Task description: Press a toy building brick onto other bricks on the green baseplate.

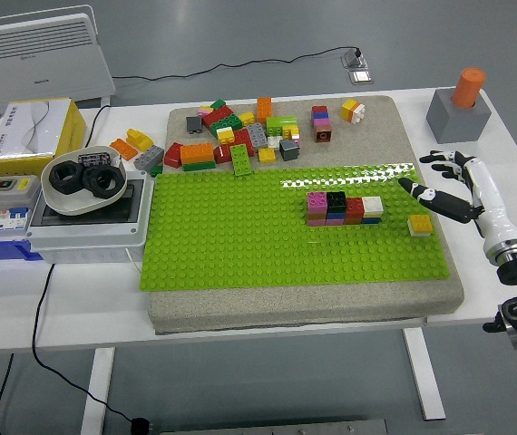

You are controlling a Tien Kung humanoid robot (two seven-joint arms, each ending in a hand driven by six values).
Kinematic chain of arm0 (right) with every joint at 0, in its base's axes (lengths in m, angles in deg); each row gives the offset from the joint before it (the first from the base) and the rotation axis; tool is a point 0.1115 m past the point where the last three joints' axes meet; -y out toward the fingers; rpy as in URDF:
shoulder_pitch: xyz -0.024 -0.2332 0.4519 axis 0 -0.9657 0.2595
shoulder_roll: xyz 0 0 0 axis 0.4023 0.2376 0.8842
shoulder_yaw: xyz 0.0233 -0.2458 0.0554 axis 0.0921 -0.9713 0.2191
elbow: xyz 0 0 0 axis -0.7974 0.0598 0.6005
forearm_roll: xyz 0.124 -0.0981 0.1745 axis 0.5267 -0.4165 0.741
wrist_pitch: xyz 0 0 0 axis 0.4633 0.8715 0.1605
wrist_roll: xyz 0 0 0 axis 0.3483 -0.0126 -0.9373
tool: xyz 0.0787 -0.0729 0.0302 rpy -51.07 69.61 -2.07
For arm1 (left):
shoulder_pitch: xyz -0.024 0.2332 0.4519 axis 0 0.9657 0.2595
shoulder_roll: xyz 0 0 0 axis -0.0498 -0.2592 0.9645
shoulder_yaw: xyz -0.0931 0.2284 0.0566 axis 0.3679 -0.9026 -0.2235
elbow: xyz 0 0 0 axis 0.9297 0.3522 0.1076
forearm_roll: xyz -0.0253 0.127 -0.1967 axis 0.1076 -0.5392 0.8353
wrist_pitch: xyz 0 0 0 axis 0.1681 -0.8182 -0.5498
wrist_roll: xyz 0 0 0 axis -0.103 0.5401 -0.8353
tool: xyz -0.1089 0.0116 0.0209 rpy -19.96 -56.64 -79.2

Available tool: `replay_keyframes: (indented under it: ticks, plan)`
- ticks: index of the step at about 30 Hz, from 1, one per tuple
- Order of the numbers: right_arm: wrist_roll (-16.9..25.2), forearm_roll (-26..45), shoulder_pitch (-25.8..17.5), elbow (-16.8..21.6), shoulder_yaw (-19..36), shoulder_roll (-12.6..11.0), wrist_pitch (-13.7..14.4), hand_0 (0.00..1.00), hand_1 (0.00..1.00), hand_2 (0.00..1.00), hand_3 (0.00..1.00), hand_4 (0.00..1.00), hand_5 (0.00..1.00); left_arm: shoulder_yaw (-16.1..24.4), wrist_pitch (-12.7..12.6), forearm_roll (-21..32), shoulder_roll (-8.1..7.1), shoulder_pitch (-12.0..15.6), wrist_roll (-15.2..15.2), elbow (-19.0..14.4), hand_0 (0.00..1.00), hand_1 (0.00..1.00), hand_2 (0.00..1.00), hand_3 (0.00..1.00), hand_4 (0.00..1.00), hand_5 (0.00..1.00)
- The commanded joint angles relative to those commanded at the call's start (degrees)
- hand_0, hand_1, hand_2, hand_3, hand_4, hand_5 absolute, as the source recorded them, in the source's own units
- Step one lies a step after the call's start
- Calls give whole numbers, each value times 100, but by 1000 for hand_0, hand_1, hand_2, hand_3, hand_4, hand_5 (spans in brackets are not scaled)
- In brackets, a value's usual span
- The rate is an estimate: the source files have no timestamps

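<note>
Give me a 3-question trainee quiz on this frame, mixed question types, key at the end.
1. True or false: the right hand is grasping a brick.
2. Multiple choice: where is the lone yellow brick? A) on top of the brick row B) on the green baseplate, right of the row and apart from it C) in the loose brick pile
3. Fill in: the brick at the row's right end has a ____ top.

Key: 1 false, the fingers are spread and hold nothing, off the baseplate's right edge. 2 B. 3 white.
</note>
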Motion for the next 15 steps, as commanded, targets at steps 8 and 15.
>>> replay_keyframes:
  ticks: [8, 15]
  plan:
    - [-104, -96, 12, 69, -234, 56, 227, 701, 698, 752, 591, 833, 242, 33, 62, 92, -42, -33, 127, -15, 780, 723, 629, 466, 620, 365]
    - [-475, -917, -76, 186, -8, -28, 246, 696, 697, 751, 591, 793, 212, 38, 90, 66, -79, -61, 98, -1, 781, 722, 632, 467, 623, 366]
